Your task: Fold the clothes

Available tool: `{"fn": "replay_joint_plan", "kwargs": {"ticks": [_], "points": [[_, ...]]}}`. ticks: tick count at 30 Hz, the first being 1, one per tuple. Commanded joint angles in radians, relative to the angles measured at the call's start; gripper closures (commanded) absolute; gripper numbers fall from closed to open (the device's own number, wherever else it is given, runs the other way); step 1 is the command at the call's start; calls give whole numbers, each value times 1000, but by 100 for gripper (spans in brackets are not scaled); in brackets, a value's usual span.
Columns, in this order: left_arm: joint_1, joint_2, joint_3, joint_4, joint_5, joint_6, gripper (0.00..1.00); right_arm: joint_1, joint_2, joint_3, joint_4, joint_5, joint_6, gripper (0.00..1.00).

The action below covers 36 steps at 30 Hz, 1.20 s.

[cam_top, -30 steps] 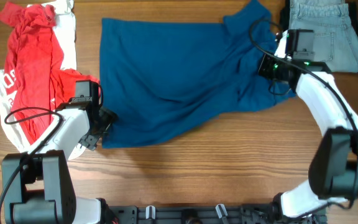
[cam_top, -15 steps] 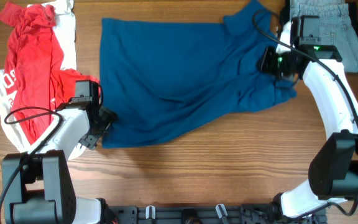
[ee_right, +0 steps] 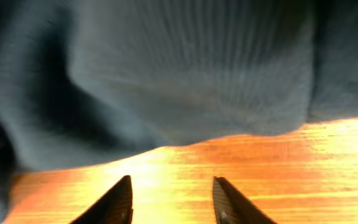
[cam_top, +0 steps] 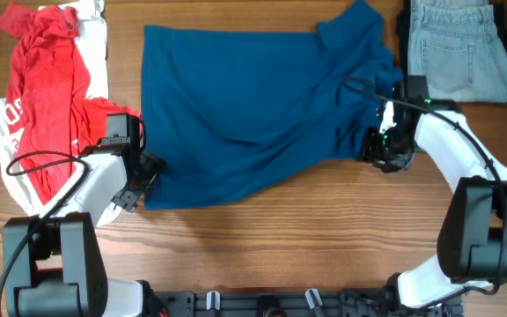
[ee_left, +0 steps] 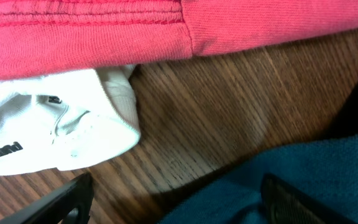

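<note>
Both sets of jaws released: right jaws parted over bare wood at the 4 o'clock edge of the dark blue shirt [cam_top: 245, 114], left jaws spread wide at its 8 o'clock corner. Count: one dark blue shirt, mid-counter, right side rumpled; one red shirt [cam_top: 47, 97], 9 o'clock; one jeans [cam_top: 456, 48], 2 o'clock, cut off by the frame top. Wooden counter [cam_top: 324, 238].
</note>
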Motion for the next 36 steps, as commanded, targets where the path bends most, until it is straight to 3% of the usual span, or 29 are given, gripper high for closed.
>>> {"fn": "replay_joint_plan", "kwargs": {"ticks": [1, 6, 12, 20, 29, 36], "points": [[10, 13, -20, 8, -10, -5, 13, 0, -8, -61, 57, 85, 22, 52], [10, 13, -20, 11, -10, -5, 13, 0, -8, -156, 244, 208, 77, 42], [10, 13, -20, 15, -14, -1, 13, 0, -8, -197, 450, 226, 78, 41], [10, 13, -20, 15, -13, -1, 13, 0, -14, -195, 501, 38, 78, 68], [10, 13, -20, 15, -13, -1, 13, 0, -73, -193, 557, 37, 53, 72], [10, 13, -20, 15, -13, -1, 13, 1, -73, -193, 638, 50, 49, 90]]}}
